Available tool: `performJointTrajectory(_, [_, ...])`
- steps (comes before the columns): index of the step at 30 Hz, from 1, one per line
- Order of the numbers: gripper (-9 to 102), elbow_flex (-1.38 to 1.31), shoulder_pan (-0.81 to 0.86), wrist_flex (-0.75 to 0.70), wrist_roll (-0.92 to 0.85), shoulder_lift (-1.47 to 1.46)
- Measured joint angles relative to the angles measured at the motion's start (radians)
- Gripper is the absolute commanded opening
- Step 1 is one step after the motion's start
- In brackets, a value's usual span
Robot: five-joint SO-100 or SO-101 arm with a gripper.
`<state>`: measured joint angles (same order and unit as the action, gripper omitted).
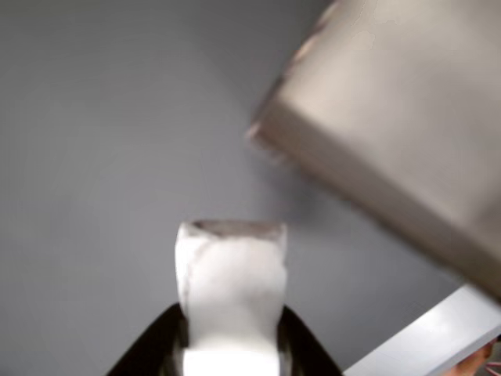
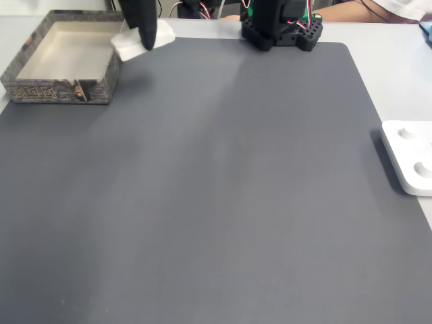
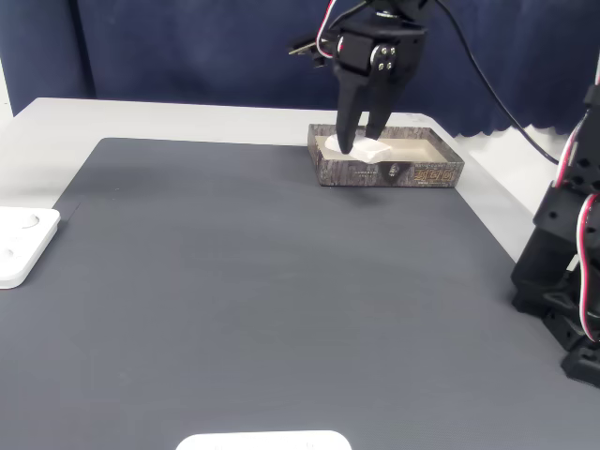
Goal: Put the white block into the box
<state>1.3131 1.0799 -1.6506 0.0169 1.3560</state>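
White rectangular block (image 3: 364,150), bright and a little scuffed, sits pinched between the black gripper's (image 3: 360,146) clenched jaws, held clear of the dark grey mat (image 3: 281,281) at the near rim of the shallow beige-lined box (image 3: 441,174) just beyond them.

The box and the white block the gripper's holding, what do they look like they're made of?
The box: probably printed cardboard or thin board; matte beige inside, mottled grey-brown pattern on thin straight outer walls. The white block: possibly foam or soft plastic, matte, with scuffed, uneven edges and a dark crack-like mark; the blur leaves it open. It sits between the fingers of the gripper.
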Motion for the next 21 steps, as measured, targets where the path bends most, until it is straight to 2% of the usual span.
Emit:
performJointTrajectory(10, [-2,-0.235,0.170,-0.028,0.138,-0.141])
performJointTrajectory(21, [-2,-0.347,0.296,-0.029,0.238,-0.270])
